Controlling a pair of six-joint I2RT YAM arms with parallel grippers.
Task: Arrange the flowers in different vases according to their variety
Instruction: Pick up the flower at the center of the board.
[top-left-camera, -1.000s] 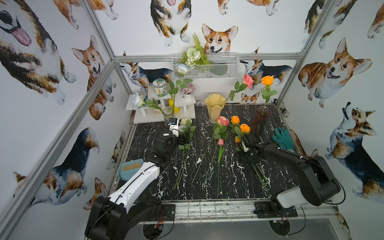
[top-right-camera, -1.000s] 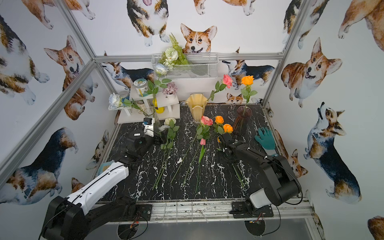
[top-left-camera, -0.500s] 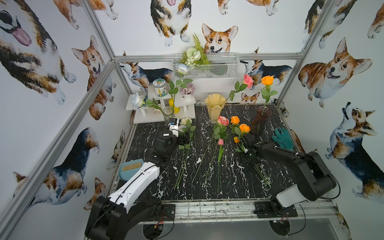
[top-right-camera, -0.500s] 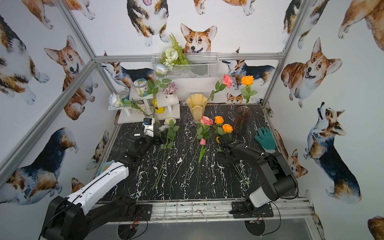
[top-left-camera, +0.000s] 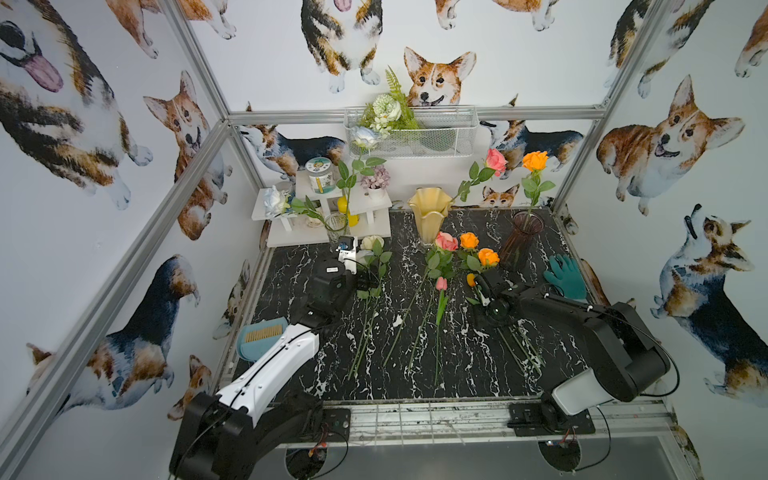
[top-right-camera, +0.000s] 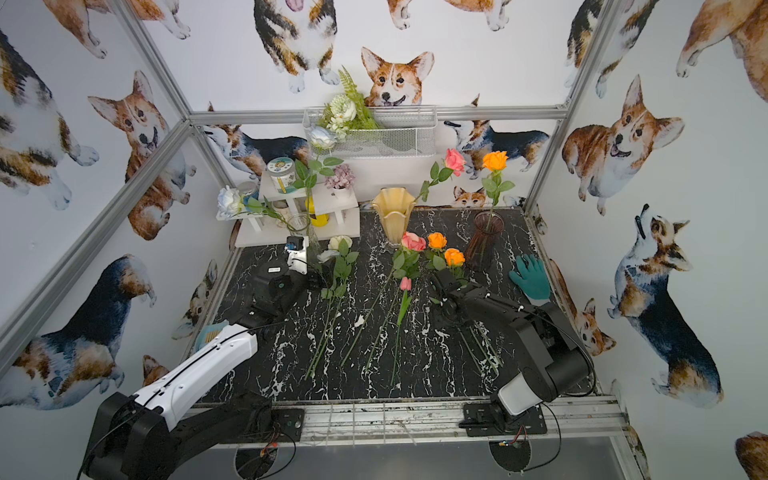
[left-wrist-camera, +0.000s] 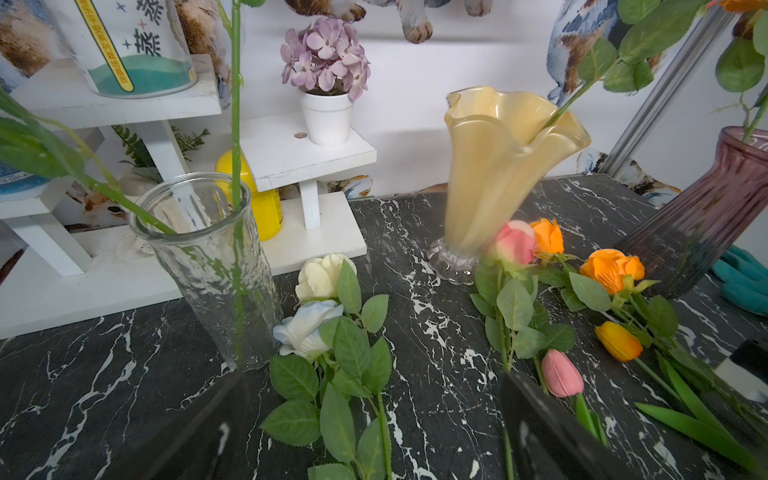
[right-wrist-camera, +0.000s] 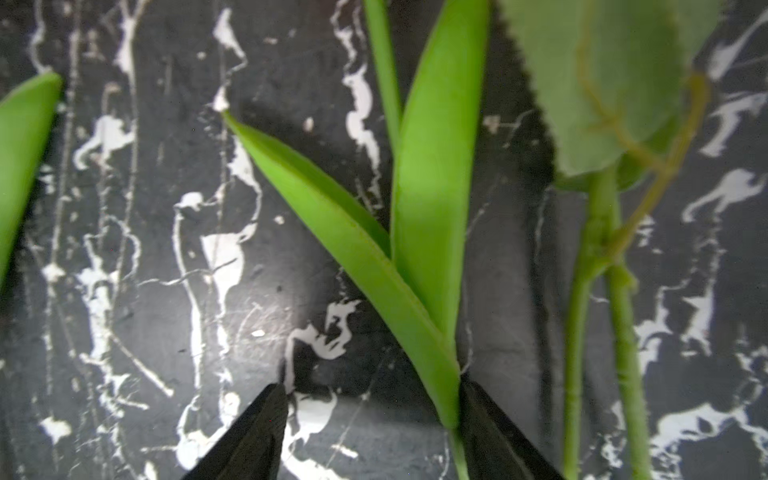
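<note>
Both grippers gape: the left gripper (left-wrist-camera: 374, 376) above white roses (left-wrist-camera: 309, 328), the right gripper (right-wrist-camera: 372, 388) astride a tulip stem (right-wrist-camera: 458, 451).

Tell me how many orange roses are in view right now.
3. One orange rose stands in the dark purple vase. Two lie on the marble table: one next to the pink rose, one nearer the vase. Leaves could hide more.

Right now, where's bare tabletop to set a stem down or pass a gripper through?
Bare tabletop: the lane between the white roses and the pink rose stems, and the back strip between cream vase and purple vase. Crowded: orange roses, orange-yellow tulip and right gripper bunch in front of the purple vase.
</note>
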